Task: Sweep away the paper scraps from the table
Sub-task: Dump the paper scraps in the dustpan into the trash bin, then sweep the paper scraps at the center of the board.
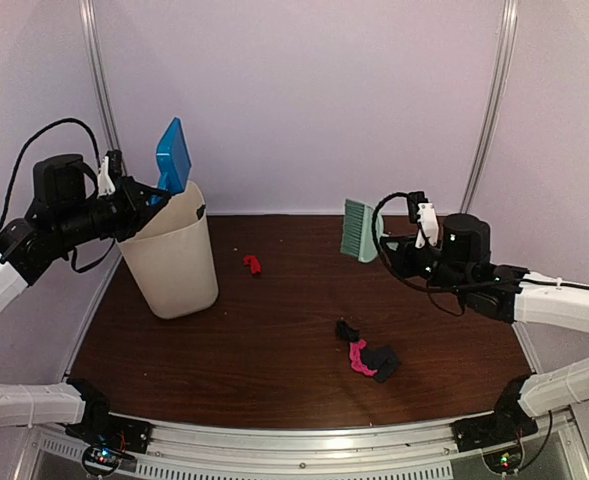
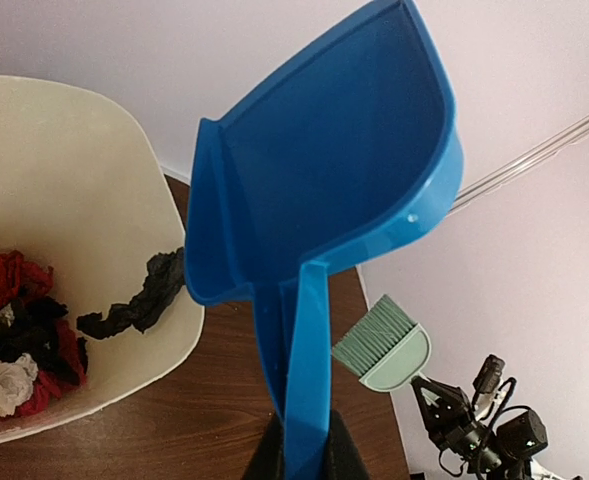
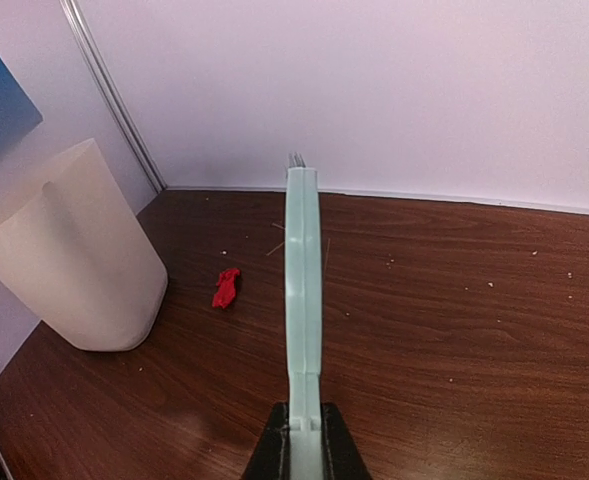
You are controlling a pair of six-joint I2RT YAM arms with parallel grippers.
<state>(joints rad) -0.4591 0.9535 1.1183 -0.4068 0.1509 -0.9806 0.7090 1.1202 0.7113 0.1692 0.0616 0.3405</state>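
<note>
Lying crumpled on the wood-grain table [image 1: 274, 340], paper scraps [image 1: 366, 355] are seen apart from both grippers: the right gripper [image 3: 300, 445] is clenched on a pale green brush [image 3: 303, 280], the left gripper [image 2: 299, 455] on a glossy blue dustpan [image 2: 334, 170].

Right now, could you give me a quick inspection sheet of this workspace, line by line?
Surface: dark wood-grain table, fine crumbs scattered.
Job's things: small red paper scrap lying alone; black-and-pink scrap pile near front; more scraps in cream plastic bin.
Clutter: nothing seen.
End effectors: left end effector shut on blue plastic dustpan, held above bin; right end effector shut on pale green hand brush, raised off table.
Cables: black cable looping over left arm.
Surroundings: pale walls, metal corner poles.
</note>
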